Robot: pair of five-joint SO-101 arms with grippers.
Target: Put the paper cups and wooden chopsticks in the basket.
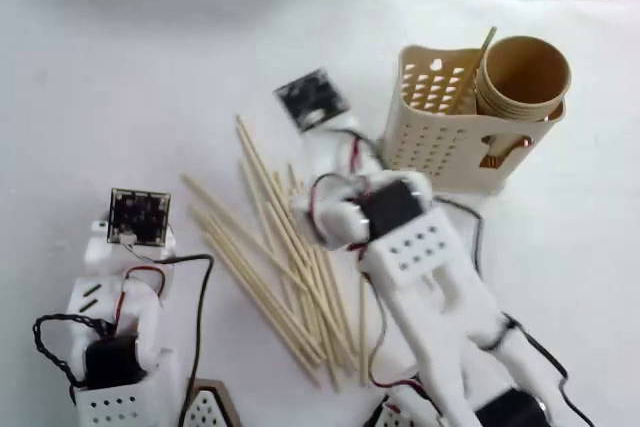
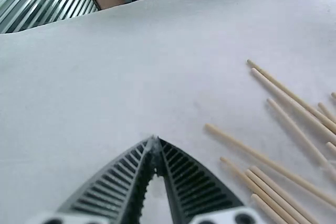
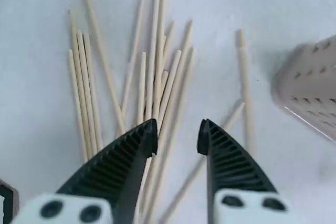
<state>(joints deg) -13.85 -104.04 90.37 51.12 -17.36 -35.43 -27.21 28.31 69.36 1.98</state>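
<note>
Left side: left arm (image 1: 115,347) sits at the near left corner of the worktop (image 1: 150,77), clear of the work. Left end effector (image 2: 155,153) has its jaws pressed together at the tips and nothing between them. It points over bare white surface, with the nearest stick ends off to one side. Judgement: parked out of the way so the other arm has the pile to itself.

Centre: loose wooden chopsticks (image 1: 290,267) lie flat in a rough fan, several crossing or overlapping. Overlaps probably make a single-stick pick awkward.

Centre-right: right arm (image 1: 430,277) reaches out over the fan. Right end effector (image 3: 177,135) is partly open, holds nothing, and hangs above the middle of the pile with sticks showing in the gap. This reads as lining up for a grasp. Whether the tips touch any stick, cannot tell.

Right: basket (image 1: 440,132) stands upright at the far right. Paper cups (image 1: 522,77) are nested in its right end, and a single chopstick (image 1: 478,62) leans upright inside beside them. Cups look done; most sticks remain.

Hidden or unclear: right arm covers part of the fan in the high view. Cup count in the stack is unreadable. The basket's interior below the rim is unseen, and its wall is cut off at the right wrist view's edge.
</note>
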